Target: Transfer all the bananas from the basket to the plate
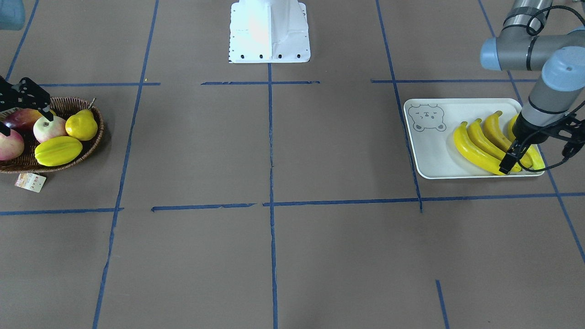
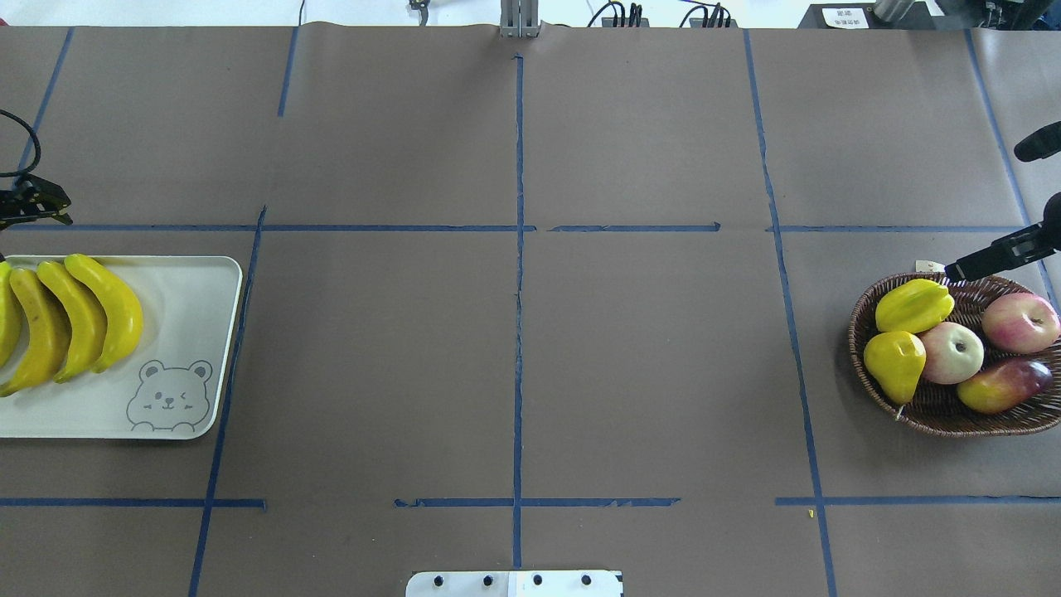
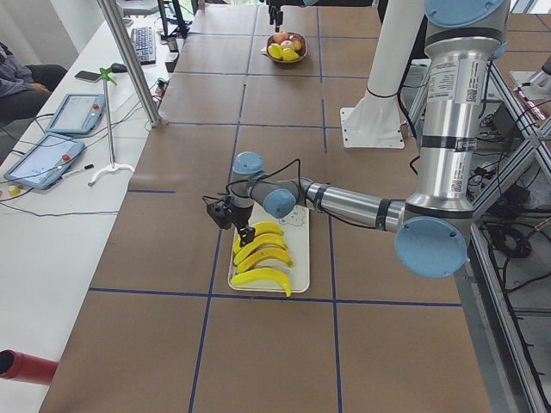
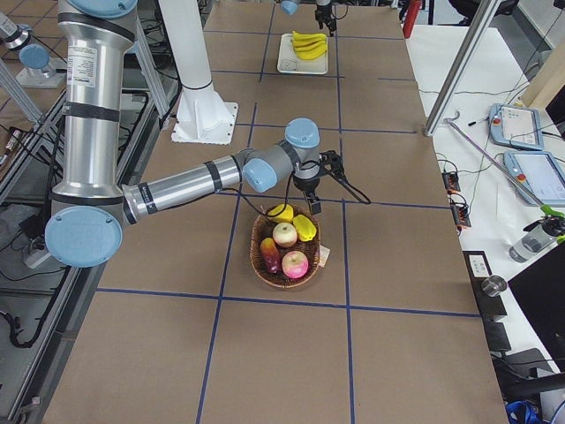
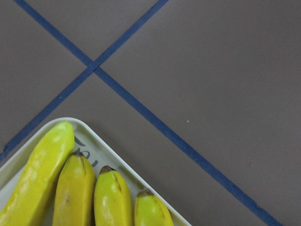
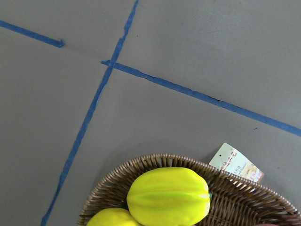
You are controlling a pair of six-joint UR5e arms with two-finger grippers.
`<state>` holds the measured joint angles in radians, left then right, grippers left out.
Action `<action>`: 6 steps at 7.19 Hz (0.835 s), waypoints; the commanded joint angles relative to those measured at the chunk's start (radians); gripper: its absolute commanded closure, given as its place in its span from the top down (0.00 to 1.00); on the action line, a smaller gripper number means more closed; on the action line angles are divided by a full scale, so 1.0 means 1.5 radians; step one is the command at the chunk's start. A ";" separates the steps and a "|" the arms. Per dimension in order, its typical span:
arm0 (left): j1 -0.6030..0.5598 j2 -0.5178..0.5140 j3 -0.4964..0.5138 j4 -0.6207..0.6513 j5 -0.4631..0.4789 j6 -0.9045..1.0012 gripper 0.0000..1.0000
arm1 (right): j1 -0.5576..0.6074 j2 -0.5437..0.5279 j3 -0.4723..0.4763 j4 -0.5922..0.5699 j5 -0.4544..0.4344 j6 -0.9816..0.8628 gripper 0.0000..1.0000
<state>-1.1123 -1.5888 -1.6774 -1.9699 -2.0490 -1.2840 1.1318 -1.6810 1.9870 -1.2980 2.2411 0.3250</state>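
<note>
We look down on a brown worktop [image 1: 274, 256] crossed by blue tape lines [image 1: 270, 137]. The plate [image 1: 434, 155] lies by the worktop's left edge. All four bananas [image 1: 475, 151] lie on it side by side, close together, at the end away from the bear print [image 1: 426, 118].

The left tool [image 1: 509, 160] hangs over the bananas' ends. One dark finger [image 1: 506, 164] shows clearly, and this tool is open. It does not touch the fruit.

The basket [image 2: 928, 414] sits by the worktop's right edge. It holds a starfruit [image 2: 912, 305], a pear [image 2: 895, 363], two apples [image 2: 951, 352] and a red-and-yellow fruit [image 2: 1003, 384]. Its tag [image 1: 30, 182] rests on the worktop just beside the rim, toward the far edge.

The right tool [image 1: 25, 121] hangs over the basket with its fingers spread apart, gripping nothing.
</note>
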 commanded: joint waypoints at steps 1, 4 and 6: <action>-0.067 0.039 -0.025 0.001 -0.078 0.230 1.00 | 0.050 -0.022 -0.003 -0.039 0.000 -0.110 1.00; -0.152 0.066 -0.090 0.194 -0.080 0.661 1.00 | 0.193 -0.068 -0.009 -0.165 0.041 -0.362 1.00; -0.238 0.057 -0.140 0.352 -0.080 0.870 1.00 | 0.271 -0.065 -0.005 -0.321 -0.021 -0.476 1.00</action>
<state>-1.4017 -1.4990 -1.8415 -1.5737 -2.1687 -0.1575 1.4636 -1.7792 1.9749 -1.6470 2.2632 -0.2907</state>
